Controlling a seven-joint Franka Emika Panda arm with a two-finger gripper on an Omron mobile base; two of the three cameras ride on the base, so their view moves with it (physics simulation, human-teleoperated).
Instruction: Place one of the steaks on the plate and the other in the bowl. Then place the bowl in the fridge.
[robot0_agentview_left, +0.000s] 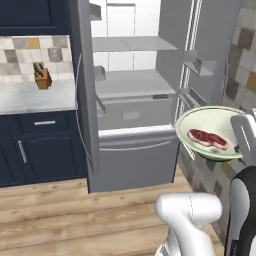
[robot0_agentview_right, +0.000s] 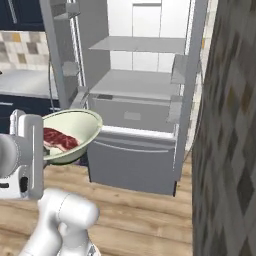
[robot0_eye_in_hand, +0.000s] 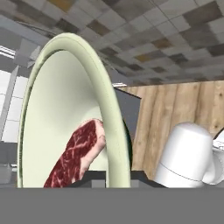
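Bowl (robot0_agentview_left: 212, 131) with steak (robot0_agentview_left: 207, 138) hangs before open fridge (robot0_agentview_left: 132, 95), knife block (robot0_agentview_left: 43, 77) aside.

Smooth, matt cream-white ceramic-looking bowl (robot0_agentview_left: 212, 125) holds a red-pink marbled raw steak (robot0_agentview_left: 207, 138). The tall grey fridge (robot0_agentview_left: 135, 165) looks like brushed steel; the far-left worktop (robot0_agentview_left: 30, 97) looks like pale polished stone; the floor (robot0_agentview_left: 75, 215) is wood plank.

The premises were a domestic kitchen. A tall grey fridge (robot0_agentview_left: 135, 125) stood open with grey shelves inside. Navy cabinets (robot0_agentview_left: 37, 150) ran under a pale worktop (robot0_agentview_left: 35, 97), where a knife block (robot0_agentview_left: 43, 77) sat near the back edge. Multicoloured wall tiles (robot0_agentview_left: 30, 55) and a wooden plank floor (robot0_agentview_left: 75, 220) were noted.
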